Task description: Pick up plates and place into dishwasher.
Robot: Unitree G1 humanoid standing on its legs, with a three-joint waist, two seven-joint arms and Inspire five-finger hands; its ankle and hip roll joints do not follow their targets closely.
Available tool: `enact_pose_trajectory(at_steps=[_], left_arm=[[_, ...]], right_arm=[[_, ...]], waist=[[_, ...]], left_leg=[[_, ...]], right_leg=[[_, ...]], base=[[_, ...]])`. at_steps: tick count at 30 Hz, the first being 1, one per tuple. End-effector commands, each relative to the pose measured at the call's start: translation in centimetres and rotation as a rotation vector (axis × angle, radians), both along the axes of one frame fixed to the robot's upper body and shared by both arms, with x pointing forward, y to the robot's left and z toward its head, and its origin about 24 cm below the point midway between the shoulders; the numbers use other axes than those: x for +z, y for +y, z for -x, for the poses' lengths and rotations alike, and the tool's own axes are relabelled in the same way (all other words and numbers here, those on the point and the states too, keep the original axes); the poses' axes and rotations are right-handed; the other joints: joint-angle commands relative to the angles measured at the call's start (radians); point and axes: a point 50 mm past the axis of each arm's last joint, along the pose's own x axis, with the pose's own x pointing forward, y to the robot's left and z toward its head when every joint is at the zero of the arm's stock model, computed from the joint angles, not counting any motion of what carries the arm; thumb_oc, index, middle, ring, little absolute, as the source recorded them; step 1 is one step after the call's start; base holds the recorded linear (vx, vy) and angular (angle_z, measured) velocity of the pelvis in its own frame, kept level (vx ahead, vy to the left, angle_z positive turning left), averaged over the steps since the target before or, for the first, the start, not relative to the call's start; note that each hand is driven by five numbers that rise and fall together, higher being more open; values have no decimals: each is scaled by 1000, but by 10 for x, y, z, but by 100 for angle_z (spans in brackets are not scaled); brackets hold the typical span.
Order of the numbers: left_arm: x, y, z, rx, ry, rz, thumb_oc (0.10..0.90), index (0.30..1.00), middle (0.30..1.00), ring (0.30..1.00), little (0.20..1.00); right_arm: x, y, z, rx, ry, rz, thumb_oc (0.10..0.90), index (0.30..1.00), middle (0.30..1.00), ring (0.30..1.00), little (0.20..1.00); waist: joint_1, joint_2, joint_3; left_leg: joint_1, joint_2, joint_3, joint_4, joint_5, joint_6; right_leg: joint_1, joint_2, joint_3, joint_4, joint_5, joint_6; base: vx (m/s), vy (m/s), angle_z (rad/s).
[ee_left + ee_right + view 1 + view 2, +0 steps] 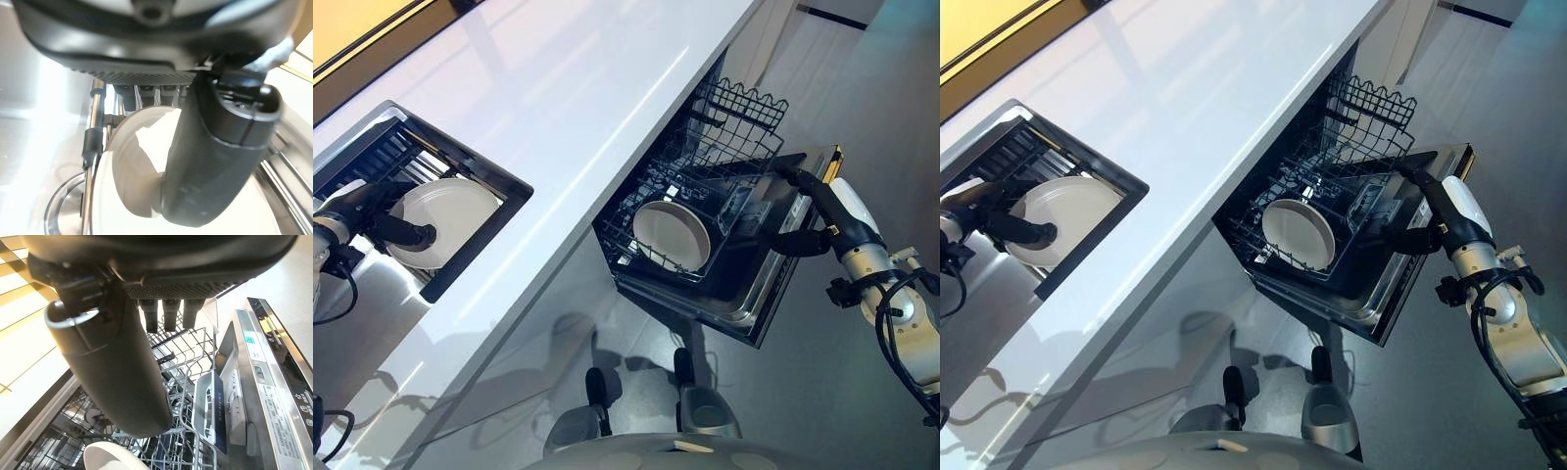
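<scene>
The left hand [372,211] holds its open fingers around the round white plate [450,217] upright in the sunken sink rack [406,147] for lifting, while the right hand [818,201], fingers straight, waits over the pulled-out black wire dishwasher rack [705,186] already holding another white plate [672,235].

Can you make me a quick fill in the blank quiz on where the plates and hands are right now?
1. The left hand is open around a white plate that is in the ____.
2. Another plate already stands in the dishwasher's lower ____.
3. The right hand holds ____, out by the open dishwasher door.

Missing words: sink; rack; nothing
</scene>
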Motion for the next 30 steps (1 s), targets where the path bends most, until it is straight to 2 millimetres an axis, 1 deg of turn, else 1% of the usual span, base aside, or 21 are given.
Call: enact_pose_trajectory(at_steps=[1,4,11,17,18,19,20,21,24,30], left_arm=[[39,20,9,72,-52,-67,800,900,900,900,900],[39,20,8,75,-60,-68,800,900,900,900,900],[40,29,14,150,-108,-101,800,900,900,900,900],[30,35,21,189,-57,-70,800,900,900,900,900],[29,35,21,189,-54,-65,655,775,775,775,755],[27,35,21,184,-41,-57,655,775,775,775,755],[26,34,19,179,-34,-54,147,340,340,340,247],[25,33,18,174,-29,-48,100,300,300,300,200],[26,32,17,162,-32,-40,100,300,300,300,200],[31,31,16,168,-99,7,100,300,300,300,200]], right_arm=[[68,8,-5,79,-302,64,800,900,900,900,900],[67,9,-6,79,-302,64,800,900,900,900,900],[68,7,-4,75,-300,67,800,900,900,900,900],[69,7,-2,79,-311,70,800,900,900,900,900],[69,7,-2,79,-312,71,800,900,900,900,900],[69,8,-3,79,-315,72,800,900,900,900,900],[70,8,-4,78,-318,72,800,900,900,900,900],[70,8,-5,77,-320,72,800,900,900,900,900],[71,7,-5,73,-321,75,800,900,900,900,900],[70,7,-3,70,-333,82,800,900,900,900,900]], waist=[[-7,-12,-62],[-7,-11,-63],[-9,-13,-62],[-12,-14,-58],[-13,-14,-58],[-13,-14,-58],[-13,-14,-57],[-12,-14,-58],[-11,-14,-60],[-11,-14,-63]], left_leg=[[-1,-92,24,3,-35,57],[-2,-92,25,3,-35,57],[-2,-91,28,4,-34,56],[-4,-90,28,5,-32,56],[-3,-90,28,4,-33,56],[-3,-90,28,5,-33,56],[-3,-90,27,5,-32,56],[-3,-90,26,5,-32,56],[-2,-90,27,5,-32,54],[-1,-90,29,5,-33,55]], right_leg=[[14,47,-5,20,-2,45],[15,47,-5,19,-3,44],[16,49,-5,18,-3,42],[13,51,-2,20,-3,41],[13,51,-2,20,-3,41],[14,52,-3,20,-3,41],[14,52,-2,20,-3,40],[15,52,-3,20,-4,40],[16,51,-4,20,-3,41],[16,53,-4,19,-3,42]], base=[[0,0,0],[0,0,0],[0,0,0],[0,0,0],[0,0,0],[0,0,0],[0,0,0],[0,0,0],[0,0,0],[0,0,0]])
